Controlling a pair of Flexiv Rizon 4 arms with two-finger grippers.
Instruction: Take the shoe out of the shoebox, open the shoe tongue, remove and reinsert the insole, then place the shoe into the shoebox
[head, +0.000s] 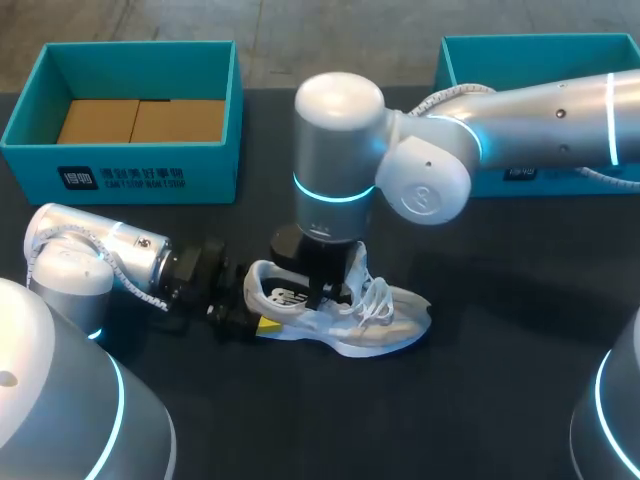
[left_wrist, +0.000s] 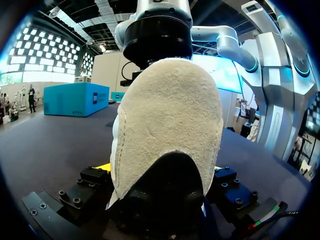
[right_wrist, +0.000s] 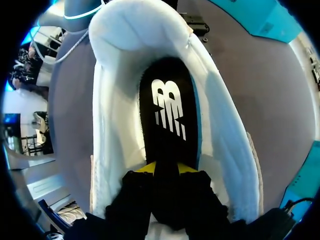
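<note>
White shoe (head: 380, 322) sits at about four o'clock from the blue box (head: 120, 165), heel squeezed by the left gripper (left_wrist: 160, 170), while the right gripper (right_wrist: 166, 170) pinches the insole (right_wrist: 170, 110) inside, which probably needs a slow pull out next.

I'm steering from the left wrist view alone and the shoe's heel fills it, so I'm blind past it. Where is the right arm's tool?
Observer: The right tool is down inside the opening of the shoe, out of your sight.
Operator: Is it holding anything?
Observer: Yes, its yellow-tipped fingers pinch the heel end of the black insole from both sides.
Operator: Is the insole out?
Observer: Not yet. Its length lies inside the shoe, white logo facing up.
</note>
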